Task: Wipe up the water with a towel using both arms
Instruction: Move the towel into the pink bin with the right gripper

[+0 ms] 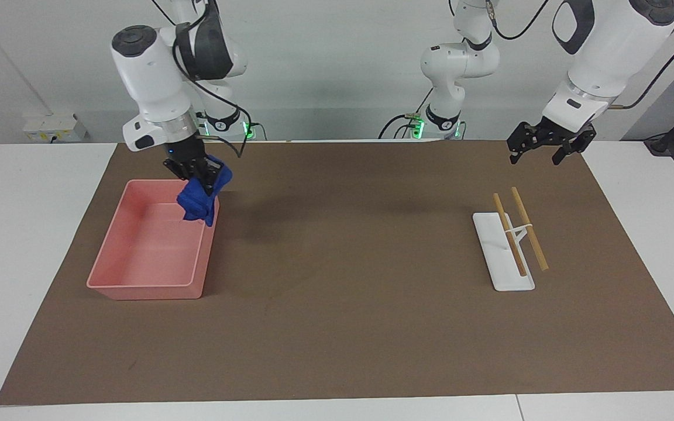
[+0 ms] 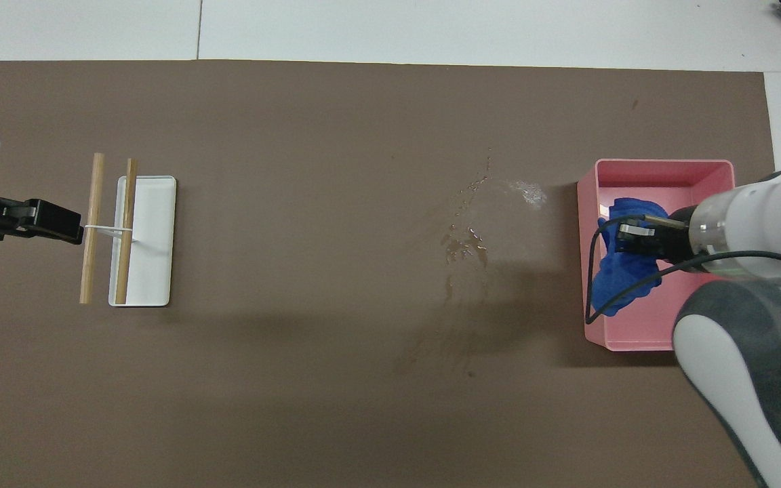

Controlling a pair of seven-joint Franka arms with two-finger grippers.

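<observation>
- Starting at the right arm's end of the tabletop (image 1: pixel 33 245): the pink tray (image 1: pixel 112 234) sits on the brown mat (image 1: pixel 343 327). I can't see anything lying in it; the floor looks bare, though the overhead view has the arm covering part of it.
- The right hand (image 1: pixel 196 173) is up in the air over the tray's edge nearest the middle of the mat, clamped tight on the towel (image 1: pixel 198 202). The towel dangles from it as a bunched blue lump, not touching the tray as far as I can tell.
- How the towel will handle, my guess: soft terry, light, floppy, zero stiffness. It sags wherever it's pinched, so grabbing a thick fold near the middle of the bunch is best. If it's soaked it'll be heavier and may drip. Not fragile at all, so a firm squeeze is fine.
- Middle of the mat: a wet patch (image 2: pixel 472 230) with droplets and streaks, beside the tray toward the left arm's end. So the wiping doesn't look finished to me.
- Toward the left arm's end: a white holder (image 1: pixel 504 254) with two wooden sticks (image 1: pixel 518 228) laid across it.
- The left hand (image 1: pixel 544 146) hangs over the mat near the holder, fingers spread wide, holding nothing. That arm is just waiting.
</observation>
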